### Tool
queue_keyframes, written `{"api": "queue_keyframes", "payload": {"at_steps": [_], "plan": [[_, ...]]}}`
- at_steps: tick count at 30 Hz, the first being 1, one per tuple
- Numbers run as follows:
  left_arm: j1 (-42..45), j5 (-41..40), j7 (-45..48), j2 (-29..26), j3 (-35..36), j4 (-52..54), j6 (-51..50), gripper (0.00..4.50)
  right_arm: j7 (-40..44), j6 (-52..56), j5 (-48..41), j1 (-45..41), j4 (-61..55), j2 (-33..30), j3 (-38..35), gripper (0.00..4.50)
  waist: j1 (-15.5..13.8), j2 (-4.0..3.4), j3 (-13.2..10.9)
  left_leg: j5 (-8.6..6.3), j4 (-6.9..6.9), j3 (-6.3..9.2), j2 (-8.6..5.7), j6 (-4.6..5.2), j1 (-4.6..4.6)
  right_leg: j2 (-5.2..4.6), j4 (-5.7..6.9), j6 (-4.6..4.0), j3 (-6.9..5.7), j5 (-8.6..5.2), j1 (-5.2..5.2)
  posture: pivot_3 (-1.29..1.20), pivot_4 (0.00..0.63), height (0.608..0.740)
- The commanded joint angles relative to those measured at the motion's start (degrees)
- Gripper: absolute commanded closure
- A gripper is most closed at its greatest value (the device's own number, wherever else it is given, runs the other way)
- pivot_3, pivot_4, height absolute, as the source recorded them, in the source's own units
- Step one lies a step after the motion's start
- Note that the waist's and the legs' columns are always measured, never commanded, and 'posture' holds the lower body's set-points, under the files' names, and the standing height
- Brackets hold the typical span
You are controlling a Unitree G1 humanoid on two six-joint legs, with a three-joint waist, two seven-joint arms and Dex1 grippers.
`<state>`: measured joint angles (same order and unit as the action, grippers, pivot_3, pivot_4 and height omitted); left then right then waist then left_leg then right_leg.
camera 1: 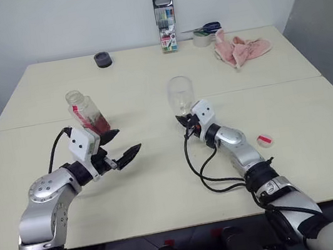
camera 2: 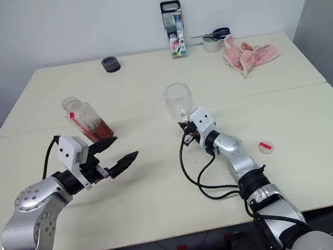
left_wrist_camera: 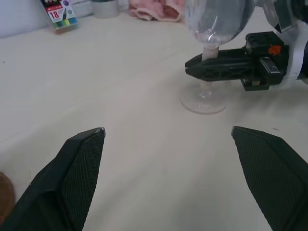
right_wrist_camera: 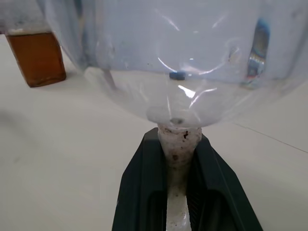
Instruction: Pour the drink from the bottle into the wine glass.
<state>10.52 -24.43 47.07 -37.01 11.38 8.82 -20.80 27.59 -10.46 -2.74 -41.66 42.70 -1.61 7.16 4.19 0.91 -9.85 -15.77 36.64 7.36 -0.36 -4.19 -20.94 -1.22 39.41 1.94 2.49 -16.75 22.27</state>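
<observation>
Right gripper clamps wine glass stem — bowl blurs bottle.

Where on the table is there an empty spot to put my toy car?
Bare table lies near the front edge, and between the bottle and black tape roll. The back right is crowded: pen case, tape, pink cloth.

Uncapped bottle of reddish-brown drink left of empty wine glass.
</observation>
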Motion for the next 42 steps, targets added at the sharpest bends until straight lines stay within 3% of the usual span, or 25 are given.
{"api": "queue_keyframes", "payload": {"at_steps": [1, 11, 20, 24, 36, 42], "plan": [[1.0, -1.6, 1.9, -2.0, 1.3, 2.9, 0.6, 0.0, 1.4, -3.1, 0.4, -1.8, 0.6, 0.6, 0.1, 4.3, 0.0, 0.0, 0.0, 0.0, 0.0, 0.01, 0.01, 0.0, 0.0, 0.01, 0.0, 0.0, -0.01, 0.0, 0.0, 0.0, 0.15, 0.74], [3.7, -3.7, 5.8, -3.8, 0.5, 2.8, 0.1, 0.0, 2.1, -4.5, 0.8, -2.3, 2.4, 0.4, -0.5, 4.3, 0.0, -0.02, 0.0, 0.0, -0.01, 0.01, 0.01, 0.0, 0.01, 0.03, 0.0, 0.0, 0.0, 0.0, 0.0, 0.0, 0.15, 0.74], [8.1, -3.8, 6.9, -2.5, -1.0, 2.9, 0.7, 0.0, 2.5, -4.5, 0.8, -1.9, 1.0, 0.7, -0.8, 1.16, 0.2, -0.02, 0.0, 0.0, -0.02, 0.0, 0.01, 0.0, 0.01, 0.03, 0.0, 0.0, 0.01, 0.0, 0.0, 0.0, 0.15, 0.74], [8.4, -3.9, 6.2, -1.5, -1.1, 3.7, 0.6, 0.0, 3.1, -4.2, 0.7, -1.4, -0.1, 0.6, -0.6, 0.06, 0.3, -0.02, 0.0, 0.0, -0.02, 0.01, 0.02, 0.0, 0.01, 0.04, 0.0, 0.0, 0.0, 0.0, 0.0, 0.0, 0.15, 0.74], [6.5, -5.4, 2.2, 0.7, 0.0, 7.5, -0.4, 0.0, 4.4, -1.1, 0.1, 3.0, -7.6, -3.7, -1.5, 0.06, 0.3, -0.02, 0.0, 0.0, -0.02, 0.03, 0.02, 0.0, 0.0, 0.03, -0.02, 0.0, 0.0, 0.0, -0.01, 0.0, 0.15, 0.74], [3.8, -4.4, -0.8, 2.6, 0.2, 8.2, 0.6, 0.0, 8.6, 3.9, 0.2, 10.9, -20.5, -8.9, 0.6, 0.06, 0.1, -0.02, 0.0, 0.0, -0.03, 0.03, 0.02, 0.0, -0.01, 0.02, -0.06, 0.01, 0.0, 0.0, -0.01, 0.0, 0.15, 0.74]]}}
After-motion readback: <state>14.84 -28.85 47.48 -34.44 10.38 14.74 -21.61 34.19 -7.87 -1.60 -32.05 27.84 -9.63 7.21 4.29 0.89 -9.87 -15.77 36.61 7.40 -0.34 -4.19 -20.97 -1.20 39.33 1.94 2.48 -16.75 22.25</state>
